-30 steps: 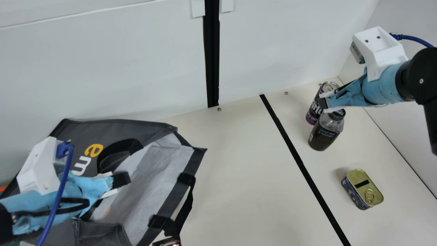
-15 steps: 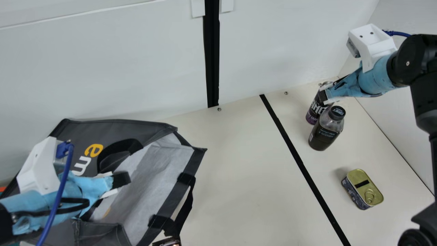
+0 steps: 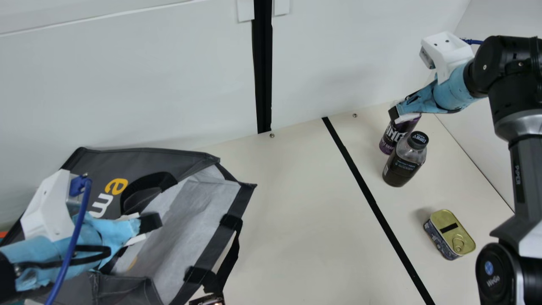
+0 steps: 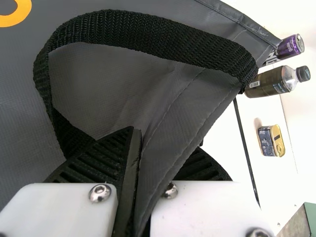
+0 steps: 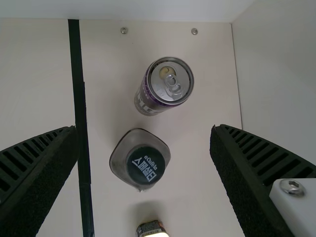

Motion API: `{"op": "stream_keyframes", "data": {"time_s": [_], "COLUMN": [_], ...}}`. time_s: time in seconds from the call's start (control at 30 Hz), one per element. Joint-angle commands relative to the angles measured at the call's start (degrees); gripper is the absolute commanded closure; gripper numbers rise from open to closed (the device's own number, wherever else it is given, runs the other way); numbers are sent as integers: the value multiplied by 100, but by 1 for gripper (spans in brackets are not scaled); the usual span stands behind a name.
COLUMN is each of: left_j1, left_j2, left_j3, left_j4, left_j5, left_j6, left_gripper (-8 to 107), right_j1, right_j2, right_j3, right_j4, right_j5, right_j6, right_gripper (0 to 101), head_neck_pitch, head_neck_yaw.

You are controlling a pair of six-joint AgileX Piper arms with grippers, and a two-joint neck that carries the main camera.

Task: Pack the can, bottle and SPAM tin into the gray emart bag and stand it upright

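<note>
The gray emart bag (image 3: 148,159) lies slanted at the main view's left, its pale mouth facing the table's middle. My left gripper (image 3: 146,226) is at that mouth; in the left wrist view the same gripper (image 4: 140,173) is shut on the bag's edge (image 4: 168,148), beside a black handle. My right gripper (image 3: 400,115) hangs in front of the top of the purple can (image 3: 394,135). In the right wrist view this gripper (image 5: 143,143) is open, with the can (image 5: 170,84) and dark bottle (image 5: 145,165) standing beyond its spread fingers. The SPAM tin (image 3: 449,234) rests nearer the front.
A black tape line (image 3: 372,203) runs down the cream table between the bag and the three items. White walls rise behind the table and at its right side. A small dark object (image 3: 207,300) shows at the bottom edge near the bag's handle.
My right gripper has shifted down and back from the bottle's cap, and now covers the can's top; more of its arm has come into view. My left arm and the bag have stayed put.
</note>
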Motion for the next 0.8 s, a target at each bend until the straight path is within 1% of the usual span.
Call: {"op": "stream_keyframes", "data": {"time_s": [0.0, 0.4, 0.77], "left_j1": [0, 0, 0], "left_j2": [0, 0, 0], "left_j3": [0, 0, 0], "left_j4": [0, 0, 0], "left_j5": [0, 0, 0], "left_j6": [0, 0, 0], "left_gripper": [107, 107, 107], "right_j1": [-16, -92, -149], "right_j2": [120, 754, 1217], "right_j3": [-71, -568, -981], "right_j4": [20, 26, 74], "right_j5": [11, 11, 11], "right_j6": [24, 228, 560], "right_gripper": [6, 6, 6], "head_neck_pitch": [-130, -130, -130], "head_neck_yaw": [-14, -14, -14]}}
